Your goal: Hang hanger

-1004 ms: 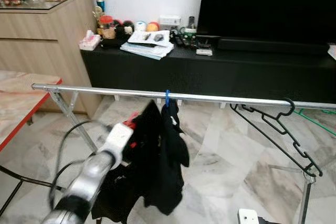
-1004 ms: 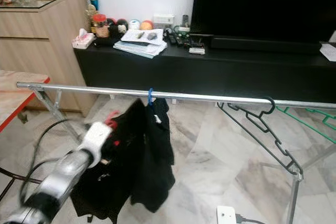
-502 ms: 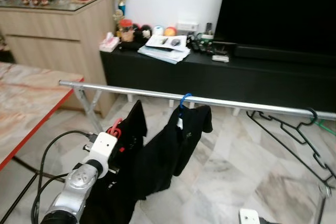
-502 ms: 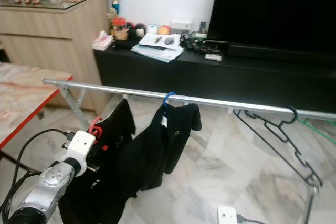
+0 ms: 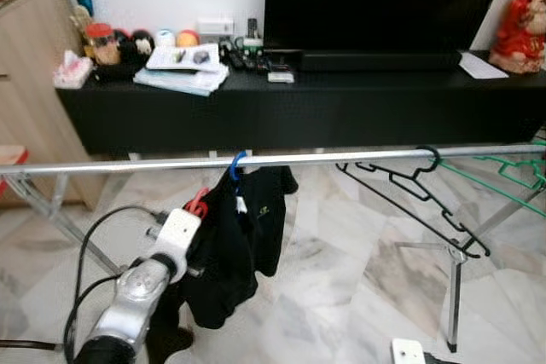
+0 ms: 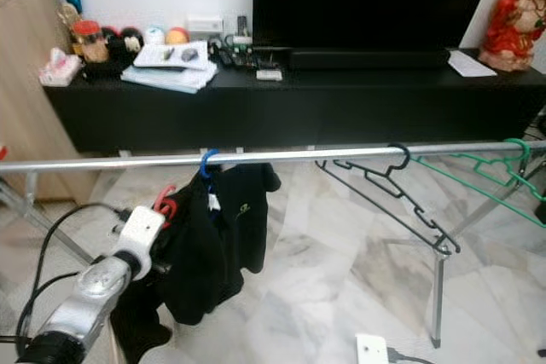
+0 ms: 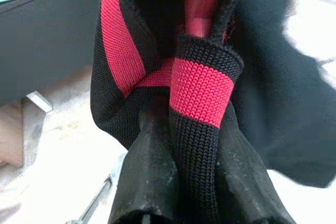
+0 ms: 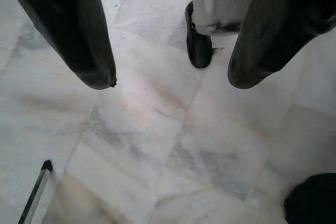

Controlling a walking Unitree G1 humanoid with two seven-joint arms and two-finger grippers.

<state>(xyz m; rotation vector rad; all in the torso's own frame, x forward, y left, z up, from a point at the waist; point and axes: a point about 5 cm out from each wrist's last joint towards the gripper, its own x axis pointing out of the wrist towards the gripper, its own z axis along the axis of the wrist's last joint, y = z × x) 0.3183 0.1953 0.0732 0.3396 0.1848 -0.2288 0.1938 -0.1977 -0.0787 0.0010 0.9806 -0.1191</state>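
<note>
Left gripper (image 7: 184, 129) is clamped on a black-and-red knit garment collar (image 7: 202, 85) with a red plastic hanger (image 5: 197, 202) inside, held just below the long silver metal rail (image 5: 128, 163). Beside it, a black shirt (image 5: 256, 228) hangs from the rail on a blue hook (image 5: 236, 162). Right gripper (image 8: 168, 80) is spread wide and empty over the marble floor (image 8: 157, 145).
</note>
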